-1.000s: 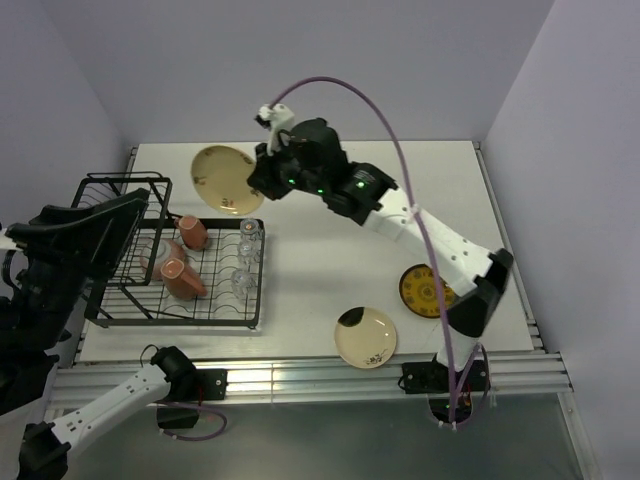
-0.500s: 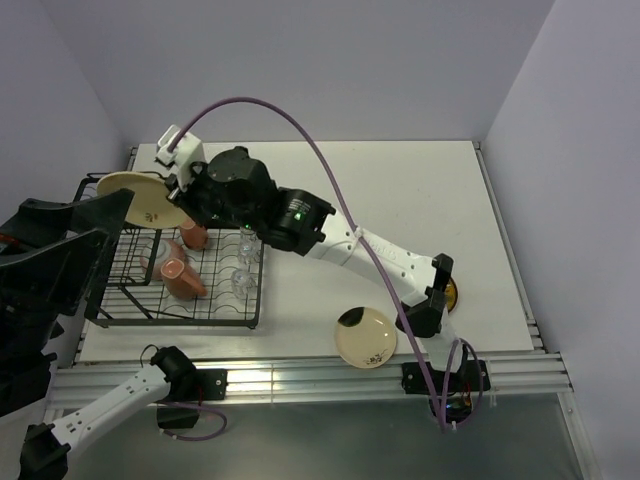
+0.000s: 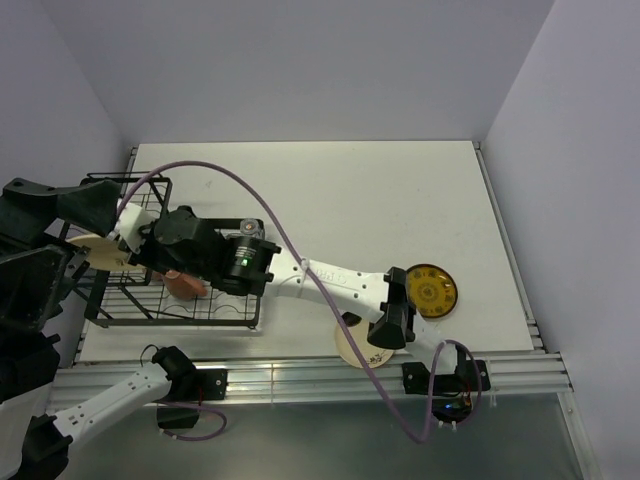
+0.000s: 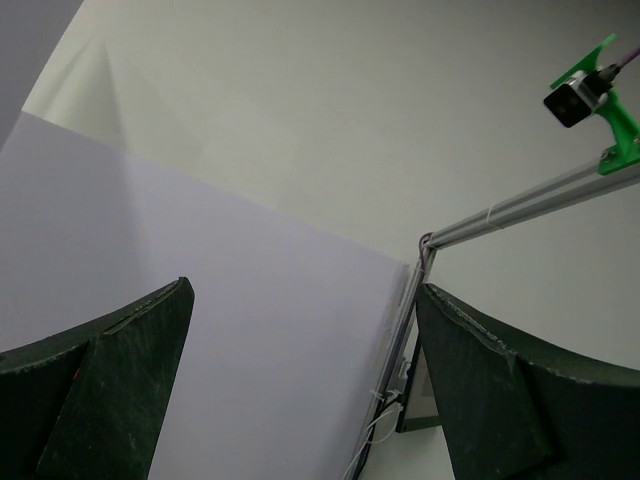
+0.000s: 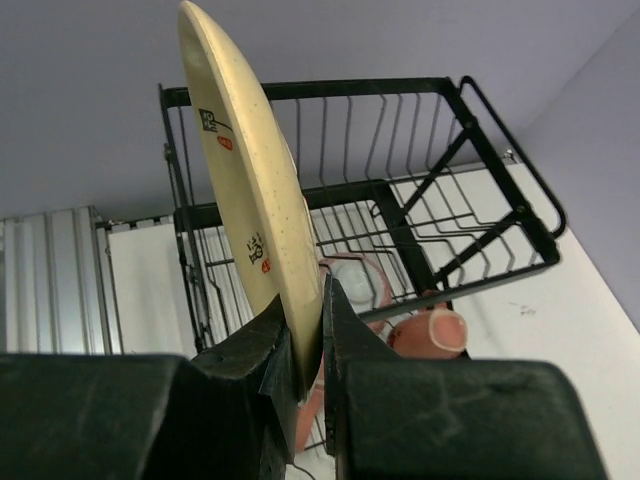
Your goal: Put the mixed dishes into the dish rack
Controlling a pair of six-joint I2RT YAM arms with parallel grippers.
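Right gripper (image 5: 308, 312): clamped on the lower rim of a cream floral plate (image 5: 240, 170), which stands on edge.
Held plate, position: over the left part of the dish rack (image 3: 160, 310), near its raised basket end; contact with the wires cannot be told.
Left gripper (image 4: 302, 290): fingers apart, nothing between them, aimed up at a wall.
Rack contents: a pink mug (image 3: 185, 284) on the grid; a clear glass (image 3: 250, 231) at the far right corner.
Desk (image 3: 400, 200): yellow-and-dark ornate plate (image 3: 430, 290) at the right; second cream plate (image 3: 352, 350) at the near edge, partly under the right arm.
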